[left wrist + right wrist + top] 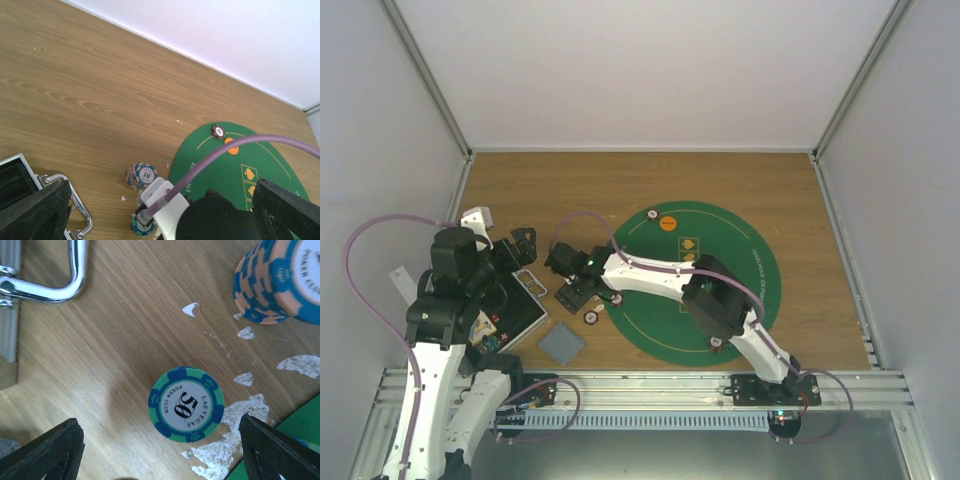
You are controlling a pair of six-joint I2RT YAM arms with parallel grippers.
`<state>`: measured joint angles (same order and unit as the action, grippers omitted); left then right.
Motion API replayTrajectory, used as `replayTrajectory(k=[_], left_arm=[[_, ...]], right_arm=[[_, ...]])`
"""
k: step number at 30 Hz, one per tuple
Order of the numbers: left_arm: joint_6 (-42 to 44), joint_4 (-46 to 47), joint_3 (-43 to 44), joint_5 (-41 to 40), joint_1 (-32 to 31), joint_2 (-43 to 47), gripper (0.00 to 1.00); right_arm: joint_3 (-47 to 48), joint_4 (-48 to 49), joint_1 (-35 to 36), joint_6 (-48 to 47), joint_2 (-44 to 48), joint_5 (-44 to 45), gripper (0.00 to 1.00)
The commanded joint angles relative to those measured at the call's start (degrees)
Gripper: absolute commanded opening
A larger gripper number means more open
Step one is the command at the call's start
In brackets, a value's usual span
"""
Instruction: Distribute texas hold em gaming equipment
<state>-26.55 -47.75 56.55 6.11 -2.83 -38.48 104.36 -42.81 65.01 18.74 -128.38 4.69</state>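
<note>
right fingers (pixel 45 450) spread either side of the green chip (pixel 186 404), lying loose on the counter (pixel 125 340) by a stack (pixel 280 280), likely a player's share; left fingers (pixel 35 207) gape empty.

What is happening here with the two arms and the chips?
Two robot arms are setting out poker gear. The right gripper hovers low over the wood beside the green mat, fingers open, with a green-and-blue 50 chip lying flat between them, not gripped. A stack of orange-and-blue chips stands nearby. The left gripper is open and empty near the black case. A brown chip and an orange disc lie at the mat's far edge.
</note>
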Motion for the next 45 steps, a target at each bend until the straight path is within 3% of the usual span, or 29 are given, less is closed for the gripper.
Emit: replayTrajectory(k=[1,20,24,45], left_arm=[[-0.13,2.18,0.66,-0.3,0.46,0.67,0.99],[0.01,2.39,0.18,-0.21,0.46,0.73,0.99],[-0.09,2.54,0.12,0.06,0.46,0.69,0.99],[0.09,2.56,0.24,-0.4,0.46,0.73,0.99]], right_arm=[[2.77,-1.91,-0.55,0.42,-2.88,-0.11,0.85],[3.75,-2.81,-1.92,1.29,-6.05,1.01,0.75],[4.01,-3.51,-1.73,0.76,-7.17,0.79,0.68],[2.86,-4.85,-1.77,0.26,-9.19,0.75,0.53]])
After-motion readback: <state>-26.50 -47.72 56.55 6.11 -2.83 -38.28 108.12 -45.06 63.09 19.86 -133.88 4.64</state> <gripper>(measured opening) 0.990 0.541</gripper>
